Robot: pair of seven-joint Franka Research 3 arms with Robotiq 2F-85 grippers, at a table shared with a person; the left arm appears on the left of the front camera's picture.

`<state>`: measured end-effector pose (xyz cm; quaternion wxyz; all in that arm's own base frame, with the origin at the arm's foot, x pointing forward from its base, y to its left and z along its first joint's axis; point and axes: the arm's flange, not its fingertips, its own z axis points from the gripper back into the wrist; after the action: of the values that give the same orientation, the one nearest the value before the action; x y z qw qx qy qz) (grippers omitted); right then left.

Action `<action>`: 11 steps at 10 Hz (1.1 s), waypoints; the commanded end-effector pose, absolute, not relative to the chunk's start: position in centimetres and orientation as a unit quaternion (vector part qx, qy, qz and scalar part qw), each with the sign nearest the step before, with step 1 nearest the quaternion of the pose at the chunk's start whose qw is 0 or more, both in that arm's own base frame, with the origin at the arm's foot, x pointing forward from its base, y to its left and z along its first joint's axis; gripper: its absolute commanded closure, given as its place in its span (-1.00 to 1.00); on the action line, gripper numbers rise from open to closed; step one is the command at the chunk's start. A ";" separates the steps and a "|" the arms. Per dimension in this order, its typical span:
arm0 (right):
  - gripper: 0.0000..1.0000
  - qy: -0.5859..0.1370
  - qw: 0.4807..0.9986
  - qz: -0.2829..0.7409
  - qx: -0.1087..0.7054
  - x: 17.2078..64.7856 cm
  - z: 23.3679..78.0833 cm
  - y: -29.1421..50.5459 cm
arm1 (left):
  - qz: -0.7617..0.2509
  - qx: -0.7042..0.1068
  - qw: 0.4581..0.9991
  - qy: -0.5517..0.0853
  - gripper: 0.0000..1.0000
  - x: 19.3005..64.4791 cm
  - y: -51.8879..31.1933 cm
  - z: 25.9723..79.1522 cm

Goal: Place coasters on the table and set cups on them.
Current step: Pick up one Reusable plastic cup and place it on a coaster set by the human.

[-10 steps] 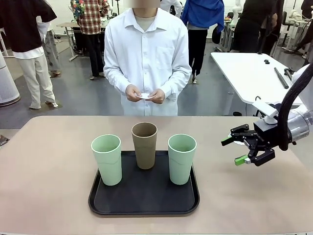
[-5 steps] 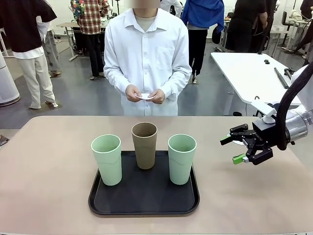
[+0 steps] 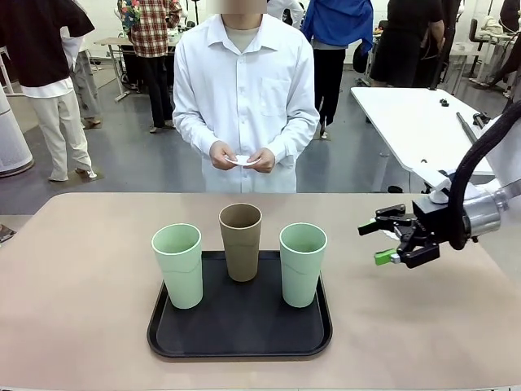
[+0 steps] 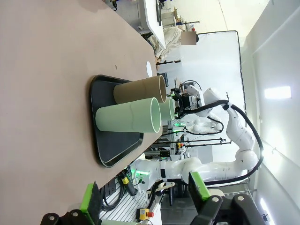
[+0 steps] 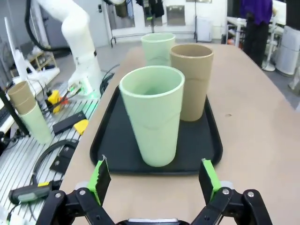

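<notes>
The black tray [image 3: 244, 330] lies close to the near edge of the table [image 3: 81, 285], about midway along it. On the tray's front half stand the left mint-green cup [image 3: 177, 265] and the right mint-green cup [image 3: 303, 265], well apart. The tan cup [image 3: 241, 242] stands upright between them, nearer the tray's far edge. All three are empty and sit on the bare tray, with no coaster under any of them.

In the right wrist view the far mint cup's lower part is hidden behind the other two. In the left wrist view the other mint cup is mostly covered.

The right gripper [image 3: 373, 243] hovers above the table towards its right edge, level with the cups' upper halves, fingers pointing at the tray. Its jaws are spread wide with nothing between them. The right arm [image 3: 480, 213] is cut off by the picture's right side. Since a second ago this gripper has drifted towards the tray, while cups and tray have not shifted.

The left gripper [image 4: 143, 197] looks along the tabletop at the cups, its jaws wide and empty.

Beyond the table's far edge the person's hands [image 3: 221, 155] are held together at waist height, as before, pinching a white coaster [image 3: 242, 160]. Whether there is one or several I cannot tell, and the edge is too small to make out.
</notes>
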<state>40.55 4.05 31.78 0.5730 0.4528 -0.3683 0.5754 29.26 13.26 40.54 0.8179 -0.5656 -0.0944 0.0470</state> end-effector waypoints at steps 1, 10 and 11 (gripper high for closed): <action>-1.00 -0.376 0.551 0.578 0.470 42.1 29.8 6.0 | 0.043 -0.573 0.812 -0.101 -1.00 29.2 13.3 40.6; -1.00 -0.363 0.519 0.594 0.496 43.1 26.9 10.5 | 0.043 -0.573 0.812 -0.101 -1.00 29.2 13.3 40.6; -1.00 -0.360 0.519 0.595 0.497 43.5 26.5 11.4 | 0.043 -0.573 0.812 -0.101 -1.00 29.2 13.3 40.6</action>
<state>42.53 10.11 27.33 0.5226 0.5033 -0.3479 0.5938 29.26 13.25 40.54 0.8179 -0.5657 -0.0942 0.0469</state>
